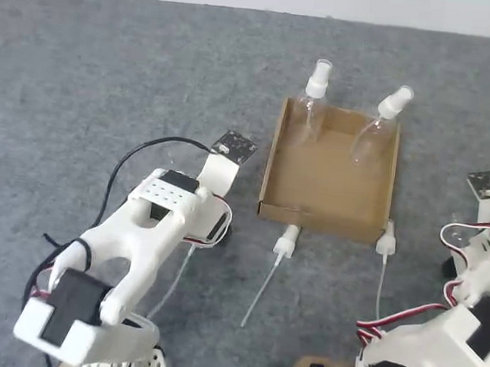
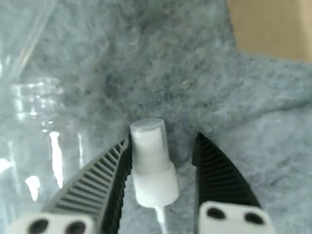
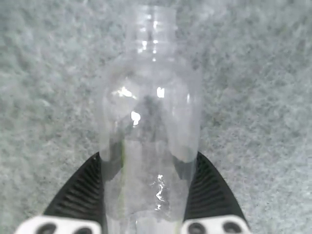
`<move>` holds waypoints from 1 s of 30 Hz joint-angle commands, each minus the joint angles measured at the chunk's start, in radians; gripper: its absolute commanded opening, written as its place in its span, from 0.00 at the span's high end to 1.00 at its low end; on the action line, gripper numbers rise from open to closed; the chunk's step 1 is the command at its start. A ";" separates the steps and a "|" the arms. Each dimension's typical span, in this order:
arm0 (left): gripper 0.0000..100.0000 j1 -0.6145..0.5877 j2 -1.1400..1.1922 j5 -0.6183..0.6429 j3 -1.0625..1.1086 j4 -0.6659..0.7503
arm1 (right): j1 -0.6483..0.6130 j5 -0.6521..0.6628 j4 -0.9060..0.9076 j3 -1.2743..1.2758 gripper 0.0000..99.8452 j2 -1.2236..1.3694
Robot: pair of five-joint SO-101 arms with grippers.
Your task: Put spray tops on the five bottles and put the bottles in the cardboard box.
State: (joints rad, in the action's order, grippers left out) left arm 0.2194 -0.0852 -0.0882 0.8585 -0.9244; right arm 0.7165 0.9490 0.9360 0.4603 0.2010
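Spray top (image 2: 148, 161) lies on the grey tabletop (image 1: 108, 73) left of the cardboard box (image 1: 268, 173). Left end effector (image 2: 163, 141) is released and straddles it: one finger (image 2: 109, 180) touches the cap, the other stands just off. The top is small, light, hard plastic and smooth, so it will likely skid or pop out if pinched on the rounded head. Better to take it across the wider collar and stay off the thin dip tube, which looks bendy. Second uncapped bottle (image 2: 34, 107) sits just beside it.

Right end effector (image 3: 148, 158), on the right of the scene, is grasping a clear bottle (image 3: 151, 97) across the body. Both fingers are against its sides and the threaded neck is bare. It looks empty, thin-walled, light and slick, and the walls probably give under a hard squeeze. A moderate grip at mid-body suits it, with the neck left free for a top.

Left capped bottle (image 1: 309, 111) and right capped bottle (image 1: 375, 131) lie in the box, spray heads over the far rim. Left loose top (image 1: 287, 239) and right loose top (image 1: 386, 244) lie just at the box's near wall, tubes pointing near. My guess is three bottles remain to cap.
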 commanded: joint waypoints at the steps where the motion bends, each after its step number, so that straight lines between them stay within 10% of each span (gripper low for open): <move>1: 0.86 -0.005 -0.002 0.021 -0.036 0.015 | 0.025 0.015 -0.005 0.034 0.99 0.008; 14: 0.98 0.003 -0.230 0.031 -0.033 -0.087 | 0.024 0.009 0.001 0.029 0.98 0.005; 30: 0.97 -0.006 -0.473 0.026 0.018 -0.112 | -0.044 0.009 0.193 0.020 0.74 -0.289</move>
State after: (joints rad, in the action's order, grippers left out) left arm 0.2194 -0.4964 -0.0683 0.8753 -1.0365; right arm 0.7104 0.9505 1.0817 0.5002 0.0169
